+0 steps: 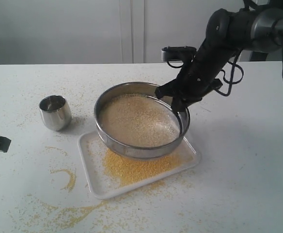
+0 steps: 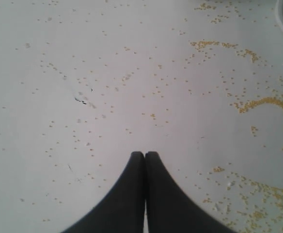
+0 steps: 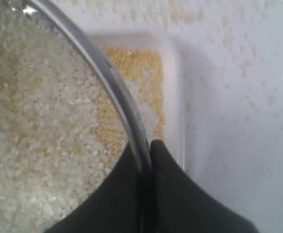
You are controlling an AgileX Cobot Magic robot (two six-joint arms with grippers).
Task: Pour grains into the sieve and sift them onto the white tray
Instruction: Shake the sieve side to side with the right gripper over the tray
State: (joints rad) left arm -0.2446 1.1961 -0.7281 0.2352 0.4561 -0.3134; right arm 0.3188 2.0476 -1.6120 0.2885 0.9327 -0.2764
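Two tools show. The right tool (image 1: 180, 108) is clenched on the right rim of the sieve (image 1: 127, 149), held over the white tray (image 1: 92, 167) on the counter (image 1: 238, 165). Whitish grains (image 1: 136, 119) cover its mesh; yellow meal (image 1: 132, 167) lies on the tray beneath. The left tool (image 2: 145, 155), jaws pressed together on nothing, hovers over the counter at the left, well apart from the sieve. A steel cup (image 1: 55, 112) stands between them.

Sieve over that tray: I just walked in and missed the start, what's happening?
The right gripper has its jaws clamped on the sieve rim, holding it over the white tray. Whitish grains sit on the mesh; yellow meal lies on the tray and scattered across the table. The left gripper is shut and empty, off to the side.
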